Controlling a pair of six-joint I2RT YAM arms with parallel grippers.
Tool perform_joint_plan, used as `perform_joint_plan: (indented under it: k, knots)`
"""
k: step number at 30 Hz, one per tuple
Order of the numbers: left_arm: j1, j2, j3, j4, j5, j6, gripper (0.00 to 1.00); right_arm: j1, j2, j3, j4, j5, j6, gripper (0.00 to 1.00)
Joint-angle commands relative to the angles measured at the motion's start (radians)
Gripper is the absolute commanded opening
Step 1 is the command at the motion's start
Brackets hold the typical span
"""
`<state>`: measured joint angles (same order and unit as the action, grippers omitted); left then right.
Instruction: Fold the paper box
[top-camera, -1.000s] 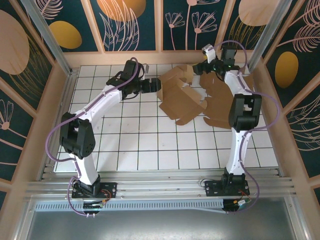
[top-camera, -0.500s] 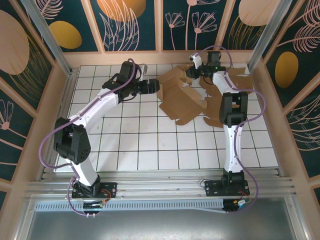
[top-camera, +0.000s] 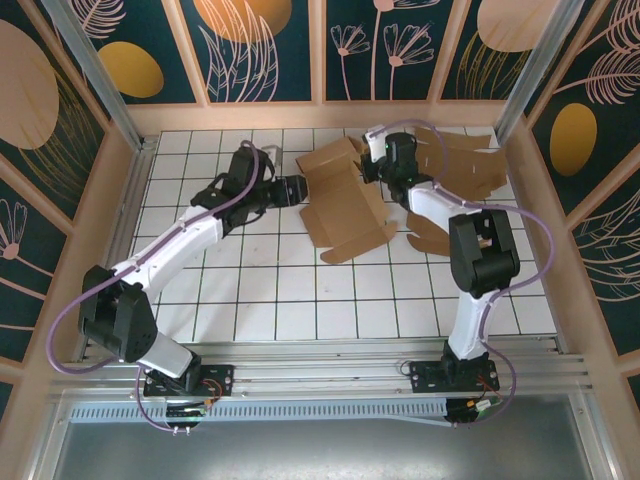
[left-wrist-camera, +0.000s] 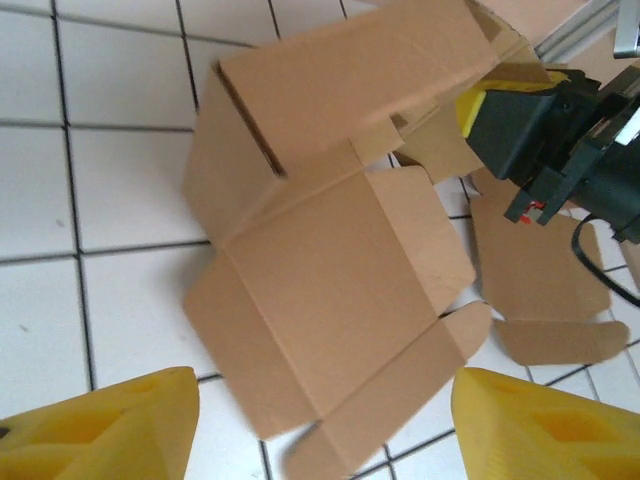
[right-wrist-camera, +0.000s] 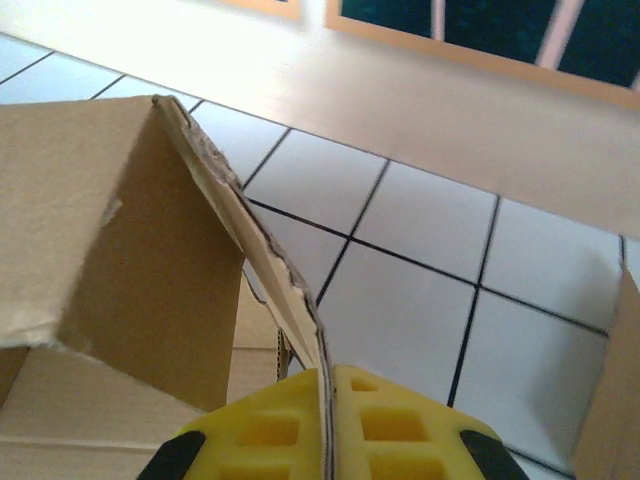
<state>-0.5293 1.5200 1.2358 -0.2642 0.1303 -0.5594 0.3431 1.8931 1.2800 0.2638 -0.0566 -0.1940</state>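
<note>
The paper box (top-camera: 345, 205) is lying half-unfolded on the tiled table (top-camera: 300, 290), past its middle. The left gripper (top-camera: 296, 190) is hovering at its left edge, fingers spread wide, seemingly touching nothing. Farther back, the right gripper (top-camera: 370, 165) is pinching a raised flap's edge between closed yellow pads (right-wrist-camera: 400, 430).

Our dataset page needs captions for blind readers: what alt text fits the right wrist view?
The right gripper, yellow-padded, is shut on the thin edge of a brown cardboard box flap, which rises up and left over a white tiled table.
</note>
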Motion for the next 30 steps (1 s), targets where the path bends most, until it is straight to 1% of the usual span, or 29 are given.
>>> perform_joint_plan:
  k: [1,2,4,6,9,11,13,15,17,19,21,26,30]
  knots:
    - [-0.044,-0.016,-0.034,0.082,0.025,-0.083,0.58,0.019,-0.059,-0.106,0.119,0.198,0.177,0.0]
    - [-0.064,-0.009,-0.041,0.095,0.031,-0.095,0.55,0.024,-0.075,-0.13,0.112,0.223,0.223,0.0]
    - [-0.102,0.016,-0.048,0.113,0.014,-0.111,0.51,0.037,-0.103,-0.167,0.089,0.312,0.326,0.0]
    - [-0.14,0.054,-0.048,0.126,-0.008,-0.133,0.46,0.046,-0.126,-0.192,0.06,0.335,0.393,0.0]
    - [-0.162,0.125,-0.062,0.19,-0.016,-0.172,0.36,0.067,-0.169,-0.252,0.087,0.33,0.396,0.0]
    - [-0.163,0.18,-0.052,0.219,-0.016,-0.184,0.31,0.084,-0.18,-0.281,0.112,0.323,0.379,0.0]
    - [-0.162,0.246,-0.027,0.226,-0.021,-0.183,0.26,0.096,-0.175,-0.27,0.078,0.33,0.378,0.0]
    - [-0.164,0.302,-0.002,0.25,0.033,-0.179,0.2,0.105,-0.168,-0.254,0.03,0.356,0.401,0.0]
    - [-0.167,0.351,-0.003,0.316,0.122,-0.202,0.16,0.112,-0.169,-0.256,0.017,0.376,0.427,0.0]
    - [-0.176,0.406,0.005,0.372,0.191,-0.227,0.15,0.117,-0.172,-0.257,0.005,0.401,0.454,0.0]
    - [-0.192,0.456,0.036,0.396,0.218,-0.235,0.15,0.117,-0.171,-0.248,-0.018,0.419,0.478,0.0]
    - [-0.22,0.544,0.128,0.408,0.216,-0.265,0.15,0.122,-0.168,-0.225,-0.08,0.437,0.528,0.0]
    - [-0.224,0.607,0.177,0.406,0.177,-0.291,0.13,0.131,-0.178,-0.238,-0.078,0.43,0.555,0.0]
